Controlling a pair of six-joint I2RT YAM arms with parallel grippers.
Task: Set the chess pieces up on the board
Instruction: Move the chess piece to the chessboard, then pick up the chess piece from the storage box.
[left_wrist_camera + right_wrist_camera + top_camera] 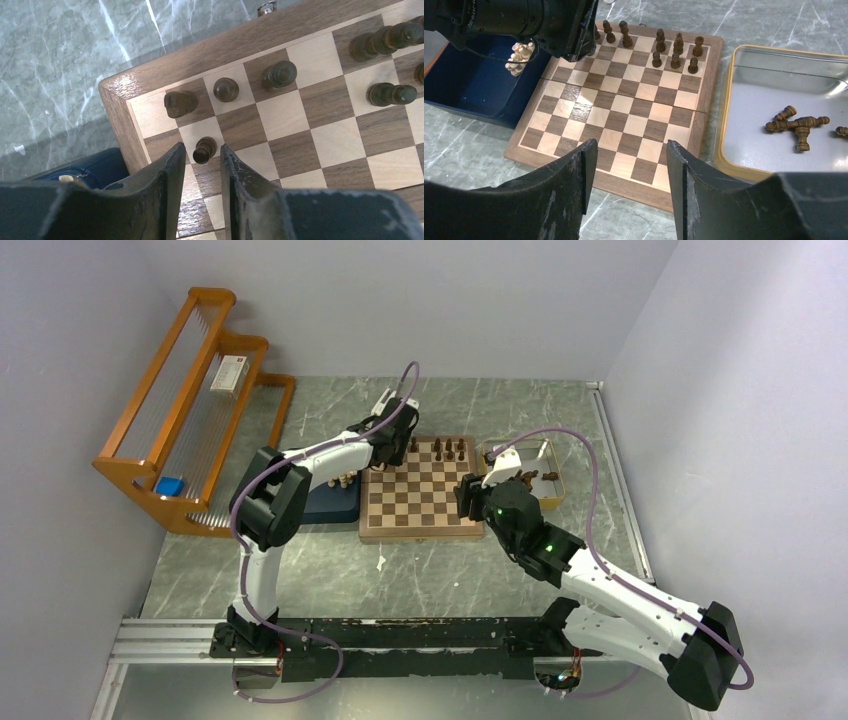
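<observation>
Nearest, at the bottom of the right wrist view: right arm's fingers point(569, 180) spread wide with nothing between them, hovering over the near rim of the square wooden chessboard of tan and brown checks point(624, 117). The board lies flat on the green marbled table point(464, 147), and its near rows hold no pieces.

- **Right of frame:** yellow-rimmed metal tray point(725, 125) with a few dark brown turned wooden pieces point(796, 124) lying on their sides.
- **Upper left:** dark blue tray point(469, 95) holding pale cream pieces point(519, 57).
- **Far rows:** upright dark pieces point(675, 50).
- **Far left corner, left wrist view:** left arm's fingers point(167, 180) narrowly parted, a dark pawn point(206, 147) standing at the tips, seemingly free of both.

Judgement: the pieces are light, rigid, smooth-finished and top-heavy, so quick to topple. Best pinched at the slim neck below the head, and fallen ones across the stem.
</observation>
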